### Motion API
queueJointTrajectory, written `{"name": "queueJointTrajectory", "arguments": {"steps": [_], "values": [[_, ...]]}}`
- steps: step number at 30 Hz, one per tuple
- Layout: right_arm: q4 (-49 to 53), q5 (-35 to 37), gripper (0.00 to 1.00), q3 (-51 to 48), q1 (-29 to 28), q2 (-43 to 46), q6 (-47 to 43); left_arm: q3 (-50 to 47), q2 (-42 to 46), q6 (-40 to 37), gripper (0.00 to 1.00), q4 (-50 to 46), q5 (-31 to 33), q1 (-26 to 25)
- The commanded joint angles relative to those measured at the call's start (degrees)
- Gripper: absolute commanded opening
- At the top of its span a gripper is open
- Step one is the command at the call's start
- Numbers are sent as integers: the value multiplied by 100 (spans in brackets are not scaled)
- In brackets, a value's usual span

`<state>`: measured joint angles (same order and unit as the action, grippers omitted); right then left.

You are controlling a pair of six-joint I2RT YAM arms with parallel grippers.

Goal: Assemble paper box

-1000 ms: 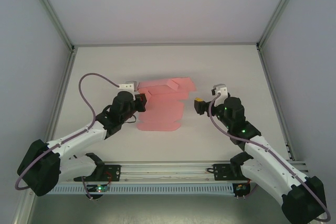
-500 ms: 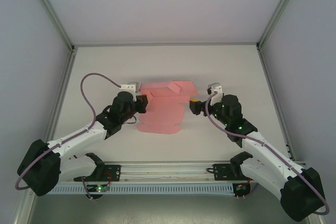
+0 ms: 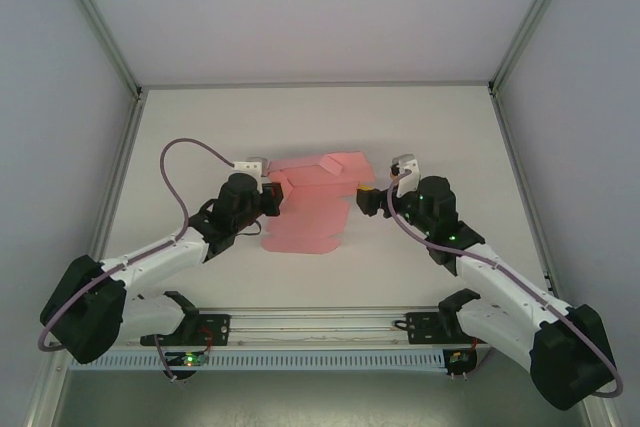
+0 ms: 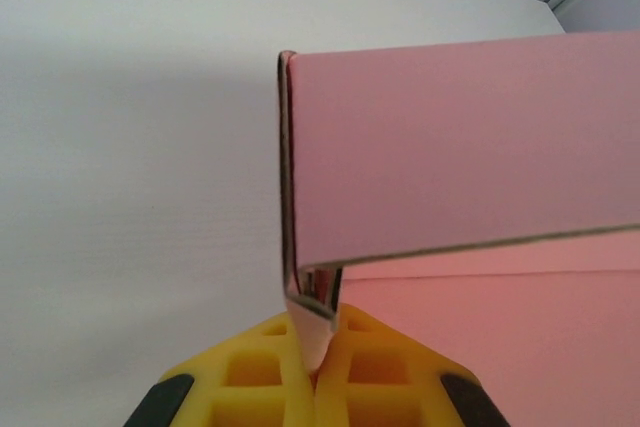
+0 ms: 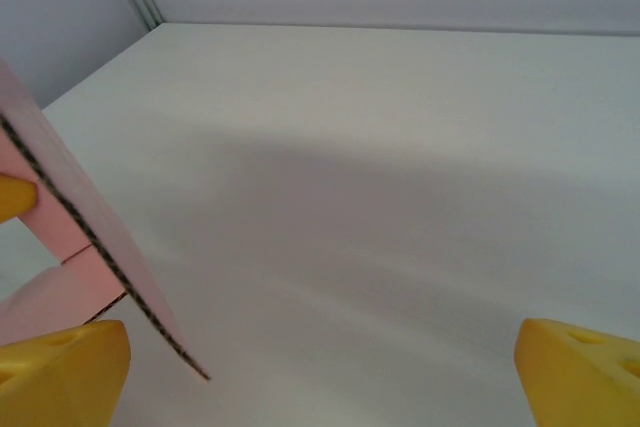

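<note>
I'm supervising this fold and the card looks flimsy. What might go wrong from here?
The left jaws pinch just a thin corner of the paper box; a tug might tear it or slip off. The right jaws stand wide open with the card's edge close to one finger, so closing may catch it off-centre and crumple a flap. The sheet otherwise hangs loose above the table, so a push could swing it instead of folding it.

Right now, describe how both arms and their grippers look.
Both the left arm and right arm have white links with black joints. A mauve cable loops along each. The left gripper and right gripper carry yellow fingers. Green lights glow on the right arm.
</note>
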<state>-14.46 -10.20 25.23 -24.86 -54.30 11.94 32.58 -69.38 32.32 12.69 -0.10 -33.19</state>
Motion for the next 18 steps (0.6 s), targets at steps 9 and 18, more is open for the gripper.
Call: {"name": "queueJointTrajectory", "arguments": {"steps": [9, 18], "values": [[-587, -262, 98, 298, -296, -609, 92, 268, -305, -92, 0, 583, -725, -5], [-763, 188, 98, 356, -540, -954, 21, 281, -387, 105, 0, 823, -965, -3]]}}
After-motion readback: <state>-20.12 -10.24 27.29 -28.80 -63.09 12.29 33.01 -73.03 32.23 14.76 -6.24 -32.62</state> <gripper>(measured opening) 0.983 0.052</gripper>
